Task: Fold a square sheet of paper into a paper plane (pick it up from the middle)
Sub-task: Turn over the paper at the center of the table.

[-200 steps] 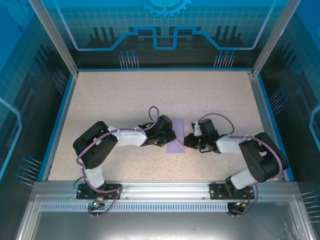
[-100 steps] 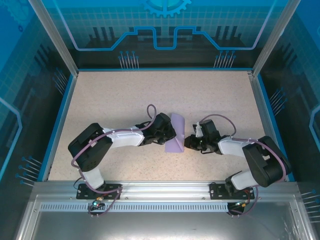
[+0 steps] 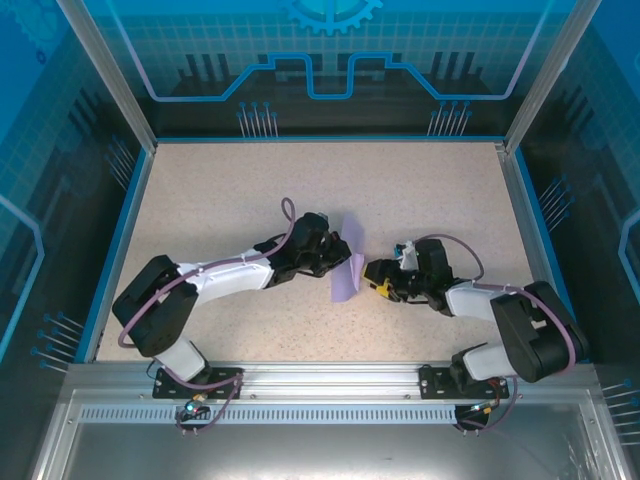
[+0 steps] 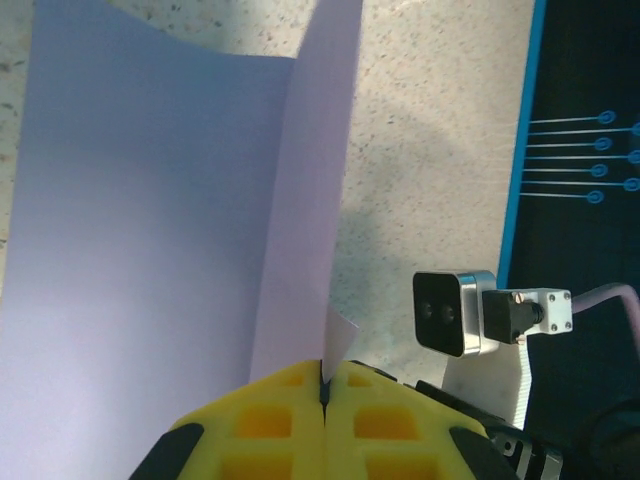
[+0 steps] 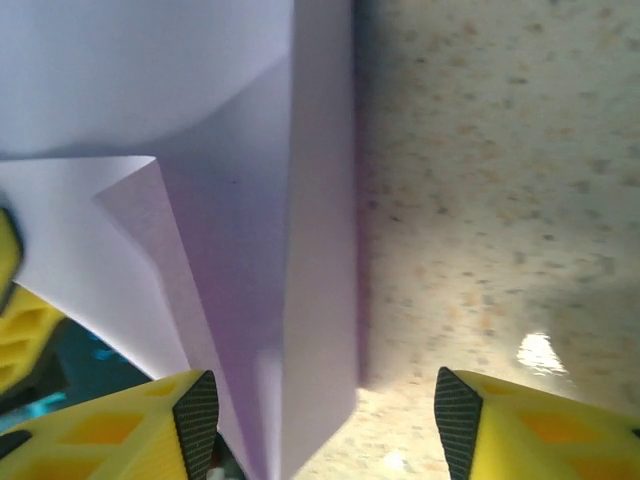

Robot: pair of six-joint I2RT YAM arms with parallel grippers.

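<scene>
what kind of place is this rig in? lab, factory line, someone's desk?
Most likely a purpose-built robot test cell in a lab. A speckled table sits boxed in by aluminium posts and blue printed panels, with the left arm and right arm bolted to a metal rail at its near edge.

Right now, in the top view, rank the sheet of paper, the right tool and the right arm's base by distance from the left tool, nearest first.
1. sheet of paper: pinched in the shut left tool, mid-table.
2. right tool: open, just right of the paper.
3. right arm's base: near edge, right side.
</scene>
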